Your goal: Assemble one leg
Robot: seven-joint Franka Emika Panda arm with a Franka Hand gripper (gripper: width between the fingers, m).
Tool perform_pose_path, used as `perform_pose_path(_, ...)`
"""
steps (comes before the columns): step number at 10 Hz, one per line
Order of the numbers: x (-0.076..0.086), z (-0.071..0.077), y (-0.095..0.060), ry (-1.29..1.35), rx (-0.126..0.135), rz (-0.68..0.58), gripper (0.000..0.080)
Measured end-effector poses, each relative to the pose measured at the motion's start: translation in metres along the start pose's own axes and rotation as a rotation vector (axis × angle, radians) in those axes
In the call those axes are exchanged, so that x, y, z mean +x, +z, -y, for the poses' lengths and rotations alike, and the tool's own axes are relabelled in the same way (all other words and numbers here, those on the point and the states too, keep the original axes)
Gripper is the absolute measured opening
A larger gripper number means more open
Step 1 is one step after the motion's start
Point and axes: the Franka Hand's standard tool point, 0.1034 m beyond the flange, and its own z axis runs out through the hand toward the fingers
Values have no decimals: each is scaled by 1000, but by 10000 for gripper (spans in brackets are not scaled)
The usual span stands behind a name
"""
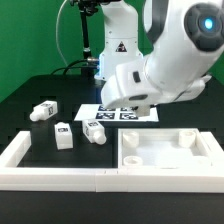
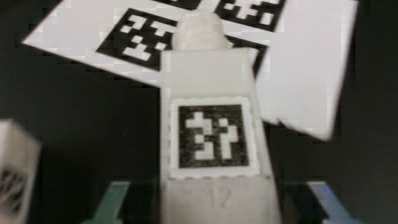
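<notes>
The leg (image 2: pixel 214 130) sits between the fingers of the gripper (image 2: pixel 217 203), its far end over the marker board (image 2: pixel 302 60). You cannot tell whether the jaws clamp it. The square tabletop (image 1: pixel 165 150) near the board carries no leg, so fitting remains.

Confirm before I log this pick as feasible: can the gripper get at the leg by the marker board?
Likely yes: the leg sits between the fingers, one on each side, with nothing else crowding it; only the marker board shows behind.
</notes>
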Motion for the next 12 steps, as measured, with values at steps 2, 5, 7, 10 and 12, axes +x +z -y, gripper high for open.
perform_pose_path(2,-1,-15,-62,-10,21,-239,285)
perform_pose_path(5,9,-23,-68,-8,-7,-458,285)
perform_pose_path(7,10,-24,-71,-1,-24,-563,285)
perform_pose_path(10,44,0,-140,75,12,-911,286)
perform_pose_path(12,54,2,-128,104,-20,-1072,287)
